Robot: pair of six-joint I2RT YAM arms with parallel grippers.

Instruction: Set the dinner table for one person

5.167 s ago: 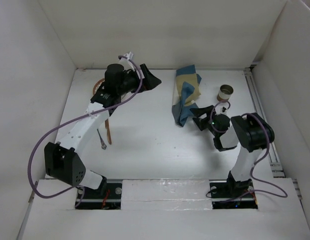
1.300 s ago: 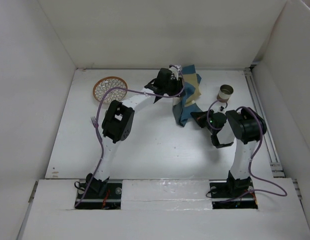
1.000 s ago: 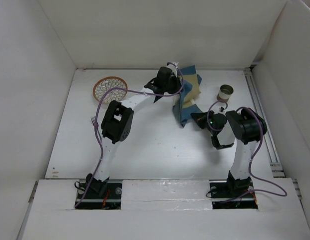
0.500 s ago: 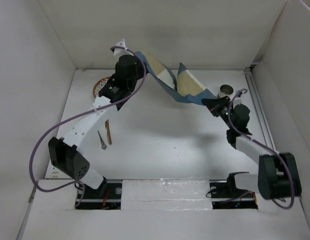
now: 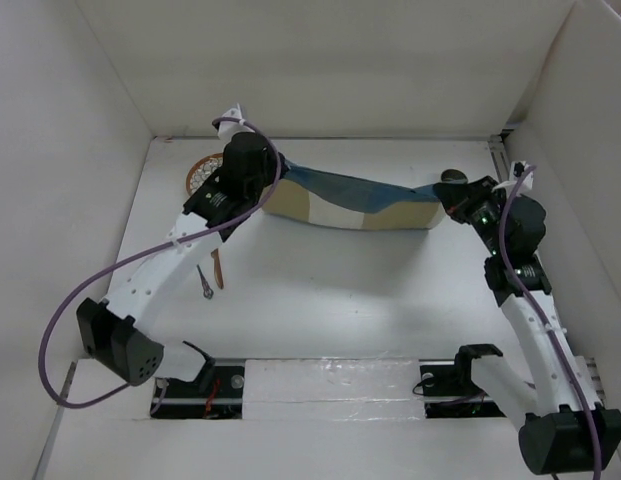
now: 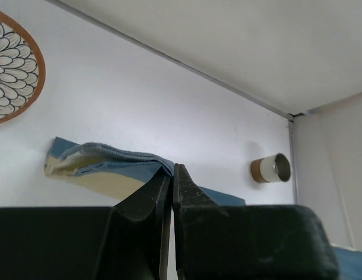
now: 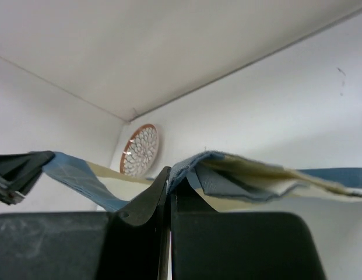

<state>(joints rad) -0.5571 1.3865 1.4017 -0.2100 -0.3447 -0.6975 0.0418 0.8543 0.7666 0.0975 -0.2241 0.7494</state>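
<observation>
From above we see the left gripper (image 5: 274,174) and right gripper (image 5: 446,196) both clamped tight on the placemat (image 5: 355,200), held stretched between them over the dinner table (image 5: 320,290). Only the left wrist view shows the cup (image 6: 271,168) whole. White walls (image 5: 320,70) enclose the table.

Cloth (image 5: 355,205) stretched across far half of table (image 5: 330,300), pinched at its ends by left gripper (image 5: 275,172) and right gripper (image 5: 445,195); bars reach toward back wall (image 5: 330,70). Plate (image 5: 197,173) far left, partly under left arm. Cup (image 5: 453,176) just behind right gripper, mostly hidden. Utensils (image 5: 217,268) beside left arm. Room to pass: bare table between arms, near side of cloth; narrower bare strip behind cloth
</observation>
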